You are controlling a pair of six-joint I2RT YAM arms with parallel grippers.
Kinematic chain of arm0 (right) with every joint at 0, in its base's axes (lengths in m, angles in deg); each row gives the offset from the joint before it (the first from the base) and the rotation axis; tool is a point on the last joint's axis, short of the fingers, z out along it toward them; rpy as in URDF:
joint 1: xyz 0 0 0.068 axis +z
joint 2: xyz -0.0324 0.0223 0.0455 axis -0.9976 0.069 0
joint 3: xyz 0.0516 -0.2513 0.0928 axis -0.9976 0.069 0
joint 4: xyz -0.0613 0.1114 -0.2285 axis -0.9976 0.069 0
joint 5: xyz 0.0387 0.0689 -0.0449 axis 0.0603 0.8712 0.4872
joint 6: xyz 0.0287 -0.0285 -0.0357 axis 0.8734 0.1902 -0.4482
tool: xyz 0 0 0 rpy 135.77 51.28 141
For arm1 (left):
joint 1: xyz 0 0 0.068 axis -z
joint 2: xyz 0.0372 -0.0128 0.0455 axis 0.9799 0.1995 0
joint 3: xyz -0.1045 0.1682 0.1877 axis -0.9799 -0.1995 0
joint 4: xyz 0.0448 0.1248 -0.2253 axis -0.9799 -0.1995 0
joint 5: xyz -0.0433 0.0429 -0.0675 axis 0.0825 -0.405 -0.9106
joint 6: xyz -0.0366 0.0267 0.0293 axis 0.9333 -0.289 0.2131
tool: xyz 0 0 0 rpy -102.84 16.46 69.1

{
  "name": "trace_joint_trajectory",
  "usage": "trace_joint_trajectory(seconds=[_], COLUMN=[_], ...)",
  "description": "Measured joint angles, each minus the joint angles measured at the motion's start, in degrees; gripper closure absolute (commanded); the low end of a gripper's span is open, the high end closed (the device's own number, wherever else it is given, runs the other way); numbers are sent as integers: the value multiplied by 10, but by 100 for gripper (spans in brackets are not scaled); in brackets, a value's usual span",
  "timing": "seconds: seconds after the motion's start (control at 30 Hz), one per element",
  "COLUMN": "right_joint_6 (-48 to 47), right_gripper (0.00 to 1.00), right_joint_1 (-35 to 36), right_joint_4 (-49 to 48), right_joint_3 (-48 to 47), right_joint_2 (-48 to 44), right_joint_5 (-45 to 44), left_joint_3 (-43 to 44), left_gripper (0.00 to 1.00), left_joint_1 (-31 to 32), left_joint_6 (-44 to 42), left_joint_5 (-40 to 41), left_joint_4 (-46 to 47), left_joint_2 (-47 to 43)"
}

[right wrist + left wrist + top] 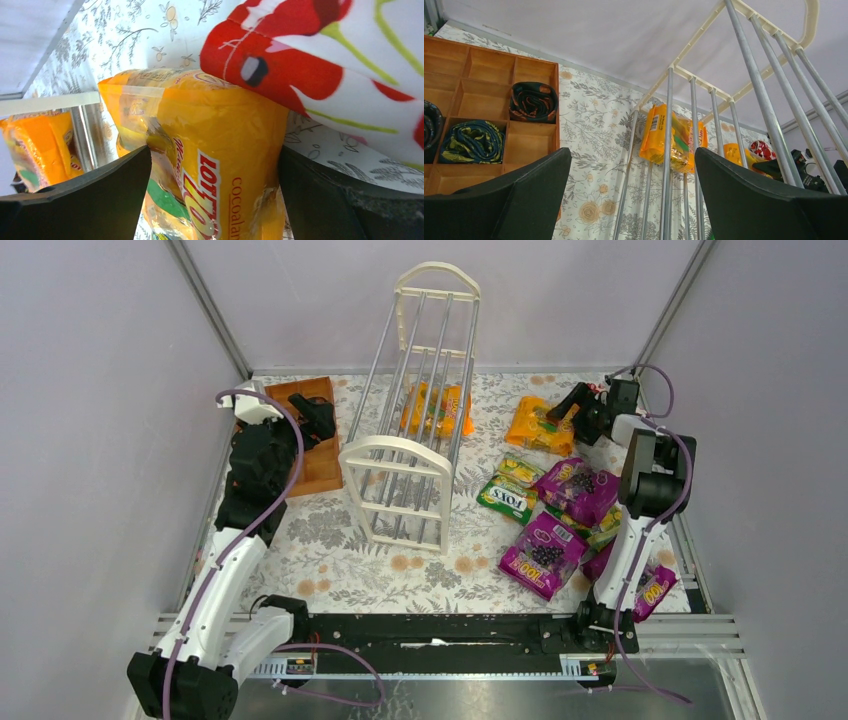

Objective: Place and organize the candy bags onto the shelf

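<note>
The cream-white shelf stands mid-table, its silver rods leaning back. One orange candy bag lies among its rods, also in the left wrist view. A second orange bag lies on the table to the right of the shelf. My right gripper is open with its fingers either side of this bag, which fills the gap. Green FOX'S and purple bags lie near the right arm. My left gripper is open and empty over the wooden tray, facing the shelf.
A brown wooden compartment tray sits at the left, with rolled dark cloths in it. A red-and-white cloth lies just beyond the orange bag. Another purple bag lies by the right arm's base. Walls close in on three sides.
</note>
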Motion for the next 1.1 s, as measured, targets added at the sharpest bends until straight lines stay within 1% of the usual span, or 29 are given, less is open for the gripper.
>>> trace_joint_trajectory(seconds=[0.1, 0.27, 0.33, 0.4, 0.47, 0.5, 0.57, 0.67, 0.9, 1.0, 1.1], right_joint_6=[5, 35, 47, 59, 66, 70, 82, 99, 149, 178, 218], right_gripper=[5, 17, 19, 25, 35, 38, 41, 48, 56, 61, 64], right_joint_1=[-2, -2, -2, -2, -2, -2, -2, -2, -2, -2, -2], right_joint_4=[-15, -58, -74, -91, -105, -111, -127, -153, -216, -251, -300], right_joint_3=[-3, 7, 13, 15, 18, 19, 24, 32, 53, 73, 108], right_joint_2=[10, 22, 26, 32, 37, 39, 43, 43, 43, 42, 30], right_joint_5=[40, 94, 109, 119, 125, 126, 133, 139, 153, 158, 166], left_joint_3=[0, 0, 0, 0, 0, 0, 0, 0, 0, 0, 0], left_gripper=[1, 1, 1, 1, 1, 1, 1, 1, 1, 1, 1], left_joint_1=[0, 0, 0, 0, 0, 0, 0, 0, 0, 0, 0], left_joint_6=[3, 6, 7, 8, 8, 8, 8, 8, 8, 8, 9], left_joint_5=[-4, -9, -11, -12, -13, -14, -16, -19, -22, -22, -22], left_joint_4=[0, 0, 0, 0, 0, 0, 0, 0, 0, 0, 0], left_joint_2=[0, 0, 0, 0, 0, 0, 0, 0, 0, 0, 0])
